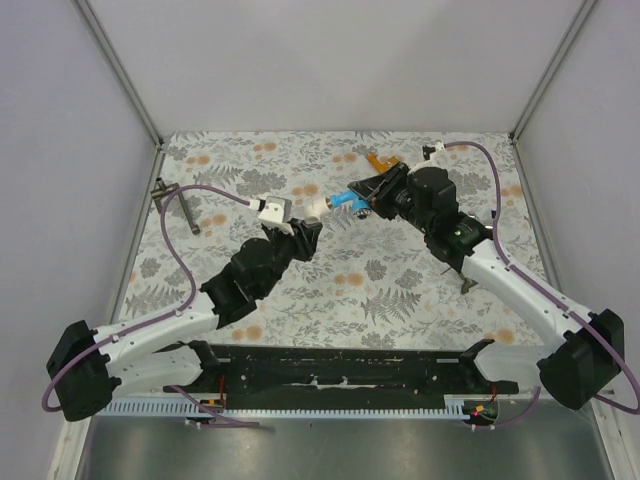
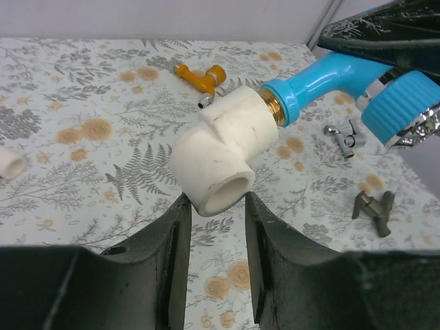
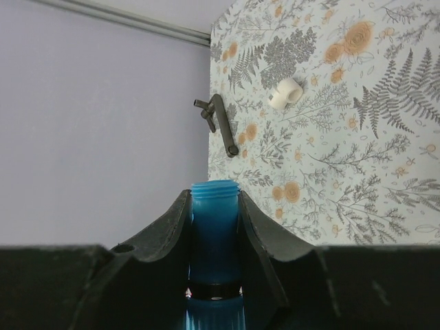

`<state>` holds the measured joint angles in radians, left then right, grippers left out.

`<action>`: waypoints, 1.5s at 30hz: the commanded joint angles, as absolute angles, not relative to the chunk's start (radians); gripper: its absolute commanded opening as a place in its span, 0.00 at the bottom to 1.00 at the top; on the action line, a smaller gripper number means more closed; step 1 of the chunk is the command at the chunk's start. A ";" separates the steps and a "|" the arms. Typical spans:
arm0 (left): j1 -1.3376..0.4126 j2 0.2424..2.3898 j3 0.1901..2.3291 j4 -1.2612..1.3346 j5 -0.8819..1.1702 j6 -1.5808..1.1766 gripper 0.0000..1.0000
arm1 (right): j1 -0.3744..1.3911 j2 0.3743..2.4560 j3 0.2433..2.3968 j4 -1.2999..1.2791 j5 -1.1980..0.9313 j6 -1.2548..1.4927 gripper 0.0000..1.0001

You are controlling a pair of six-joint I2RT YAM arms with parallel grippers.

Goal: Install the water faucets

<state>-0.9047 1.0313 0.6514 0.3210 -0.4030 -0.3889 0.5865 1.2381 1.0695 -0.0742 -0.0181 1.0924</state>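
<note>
Likely light, stiff, slick plastic: blue faucet (image 3: 214,240) pinched by its body in right claw (image 3: 214,197), white elbow (image 2: 223,151) nipped in left claw (image 2: 214,206)

White arm links (image 1: 150,338), black joints (image 1: 75,368), thin purple cables (image 1: 496,200).

Locate the blue faucet (image 1: 345,198) raised above the table, far of centre, between the two arms. It is bright blue plastic with a bent spout and a ribbed knob. The right gripper (image 3: 214,196) clamps its body, and its brass threaded end sits in the white elbow fitting (image 2: 220,148). Locate the orange faucet (image 1: 374,158) lying on its side on the table at the far side, right of centre.
</note>
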 commanded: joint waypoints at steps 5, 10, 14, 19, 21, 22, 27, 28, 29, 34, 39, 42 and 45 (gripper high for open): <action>-1.019 1.000 0.612 0.698 -0.420 -0.118 0.06 | 0.603 1.266 1.008 0.023 0.003 1.287 0.00; -1.017 0.953 0.632 0.536 -0.428 -0.152 0.41 | 0.598 1.258 0.948 0.123 0.003 1.276 0.00; -1.017 0.911 0.627 0.444 -0.433 -0.187 0.60 | 0.580 1.267 0.919 0.202 -0.038 1.276 0.00; -1.005 0.850 0.655 0.299 -0.443 -0.239 0.79 | 0.528 1.279 0.879 0.316 -0.080 1.262 0.00; -0.980 0.828 0.690 0.218 -0.442 -0.290 0.87 | 0.502 1.290 0.850 0.400 -0.112 1.250 0.00; -0.959 0.818 0.715 0.165 -0.427 -0.326 0.89 | 0.488 1.292 0.842 0.429 -0.132 1.241 0.00; -0.702 0.856 0.840 -0.079 -0.165 -0.594 0.94 | 0.416 1.319 0.825 0.619 -0.227 1.180 0.00; -0.639 0.871 0.850 -0.089 -0.052 -0.656 0.94 | 0.408 1.321 0.821 0.662 -0.235 1.174 0.00; -0.559 0.890 0.848 -0.075 0.060 -0.734 0.94 | 0.402 1.325 0.818 0.704 -0.247 1.166 0.00; -0.433 0.971 0.834 0.112 0.296 -0.975 0.94 | 0.376 1.348 0.827 0.856 -0.311 1.152 0.00; -0.430 1.029 0.871 0.233 0.333 -1.089 0.94 | 0.371 1.374 0.845 0.975 -0.364 1.154 0.00; -0.431 1.064 0.870 0.308 0.344 -1.169 0.94 | 0.373 1.393 0.854 1.028 -0.376 1.170 0.00; -0.431 1.110 0.864 0.389 0.363 -1.245 0.94 | 0.373 1.407 0.867 1.074 -0.385 1.186 0.00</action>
<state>-0.4358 1.0630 0.8299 0.2146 0.2916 -1.0695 0.3756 1.3964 0.8085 0.8867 -0.3519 1.1618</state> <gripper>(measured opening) 0.939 0.346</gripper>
